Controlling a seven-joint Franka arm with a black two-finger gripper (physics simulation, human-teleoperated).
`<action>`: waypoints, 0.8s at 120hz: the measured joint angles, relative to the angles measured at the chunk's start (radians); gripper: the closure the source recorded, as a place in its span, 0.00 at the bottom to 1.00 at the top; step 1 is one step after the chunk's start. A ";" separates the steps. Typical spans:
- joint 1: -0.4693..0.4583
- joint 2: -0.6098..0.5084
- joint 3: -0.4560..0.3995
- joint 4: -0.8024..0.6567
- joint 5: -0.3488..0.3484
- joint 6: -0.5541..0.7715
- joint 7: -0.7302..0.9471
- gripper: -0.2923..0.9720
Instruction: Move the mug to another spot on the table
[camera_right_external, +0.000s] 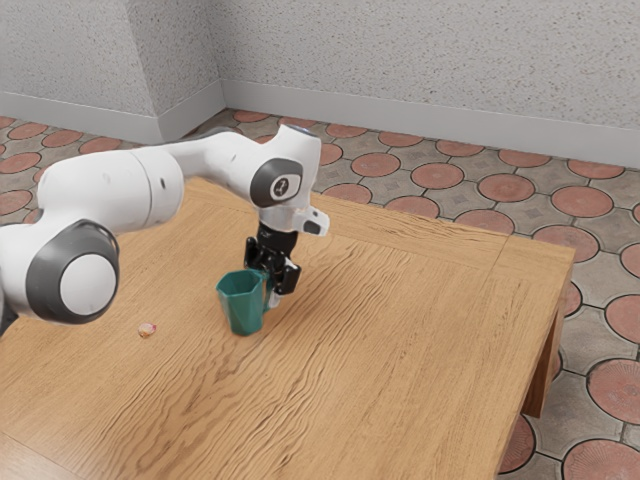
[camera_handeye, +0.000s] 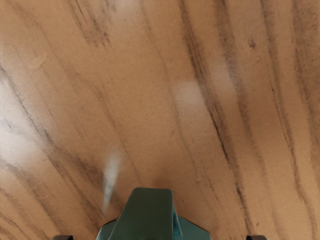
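Standing upright on the wooden table (camera_right_external: 400, 340), the green mug (camera_right_external: 240, 300) sits toward the exterior view's left part of the tabletop, well in from every edge, its open mouth facing up. Its handle points to the exterior view's right, toward the gripper (camera_right_external: 274, 285). The black gripper hangs low beside the mug's rim, on the handle side, with its fingers pointing down at the wood. Seen from the wrist, the mug (camera_handeye: 142, 215) lies just under the hand. Its handle lies between two dark fingertips (camera_handeye: 256, 237), with bare table (camera_handeye: 200, 100) showing on either side of it. The jaws stand apart and neither one touches the handle.

The white arm (camera_right_external: 150, 190) comes in from the exterior view's left, rises over the table, and bends sharply down at the wrist, so that the hand drops nearly straight onto the mug. A small pale pinkish scrap (camera_right_external: 147, 330) lies on the wood to the exterior view's left of the mug, well apart from it. Beyond the table lie a floor (camera_right_external: 500, 190) of round reddish tiles and a speckled grey wall (camera_right_external: 400, 50).
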 joint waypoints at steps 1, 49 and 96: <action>0.000 -0.001 -0.001 0.000 0.000 0.001 0.000 0.43; -0.021 -0.374 -0.018 -0.246 -0.023 0.080 -0.001 0.26; -0.068 -0.717 -0.083 -0.375 -0.025 0.112 -0.001 0.24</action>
